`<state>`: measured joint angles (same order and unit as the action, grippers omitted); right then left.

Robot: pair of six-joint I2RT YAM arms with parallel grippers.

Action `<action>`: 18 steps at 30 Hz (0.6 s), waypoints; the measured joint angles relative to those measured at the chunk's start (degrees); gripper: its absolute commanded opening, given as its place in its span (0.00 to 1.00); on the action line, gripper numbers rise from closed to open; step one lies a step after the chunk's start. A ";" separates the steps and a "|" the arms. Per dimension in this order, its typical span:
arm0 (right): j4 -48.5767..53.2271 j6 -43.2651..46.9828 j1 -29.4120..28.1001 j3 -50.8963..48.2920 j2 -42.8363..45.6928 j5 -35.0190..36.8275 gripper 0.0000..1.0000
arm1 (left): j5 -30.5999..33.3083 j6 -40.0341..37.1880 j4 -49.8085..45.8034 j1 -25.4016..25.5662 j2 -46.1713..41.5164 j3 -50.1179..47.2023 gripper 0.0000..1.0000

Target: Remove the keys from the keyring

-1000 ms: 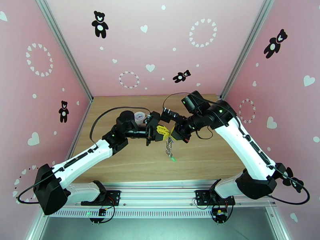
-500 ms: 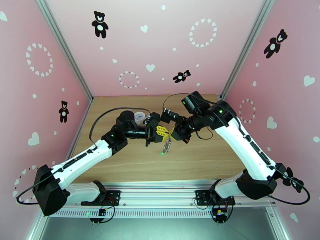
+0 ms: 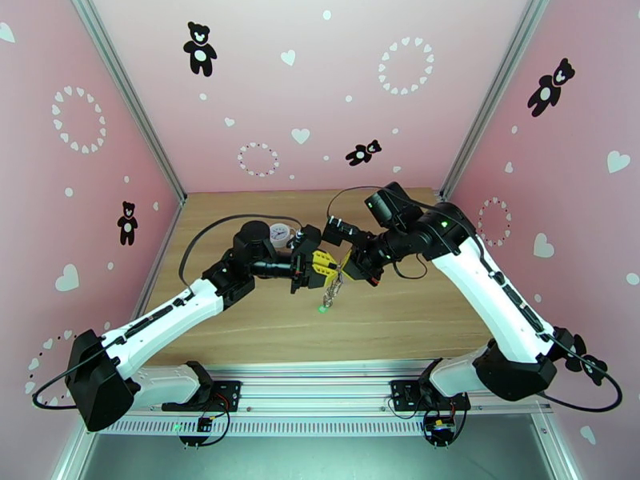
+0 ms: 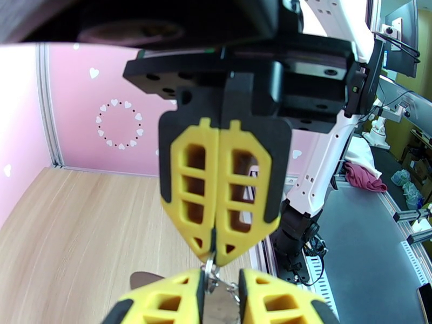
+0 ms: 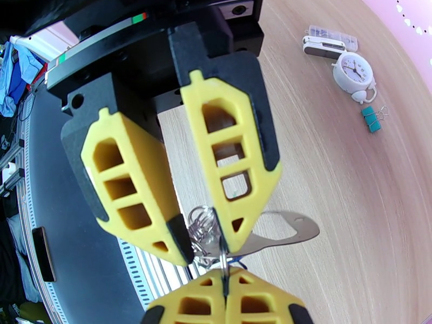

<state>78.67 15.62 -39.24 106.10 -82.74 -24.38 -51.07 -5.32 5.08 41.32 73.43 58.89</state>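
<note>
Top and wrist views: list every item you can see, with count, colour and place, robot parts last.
keyring: one, silvery chain and rings, hanging above mid-table
green key: one, bright green, at the chain's lower end
clock: one, white, on the table's far part
binder clip: one, teal, on the table near the clock
small case: one, white and clear, on the table beside the clock
table: one, light wood
left gripper: one, yellow fingers, jaws apart around the rings
right gripper: one, yellow fingers, shut on a ring of the keyring
</note>
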 measured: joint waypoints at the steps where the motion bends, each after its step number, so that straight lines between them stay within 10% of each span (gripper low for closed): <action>1: -0.04 0.00 0.11 -0.07 0.09 0.02 0.00 | -0.24 0.02 0.00 -0.02 0.33 0.31 0.22; 18: -3.23 0.46 0.31 -2.43 2.49 0.09 0.00 | 0.04 1.11 0.07 -0.42 1.57 1.14 0.20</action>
<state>75.44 16.08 -38.94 103.68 -80.25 -24.29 -51.03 -4.21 5.15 40.91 75.00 60.03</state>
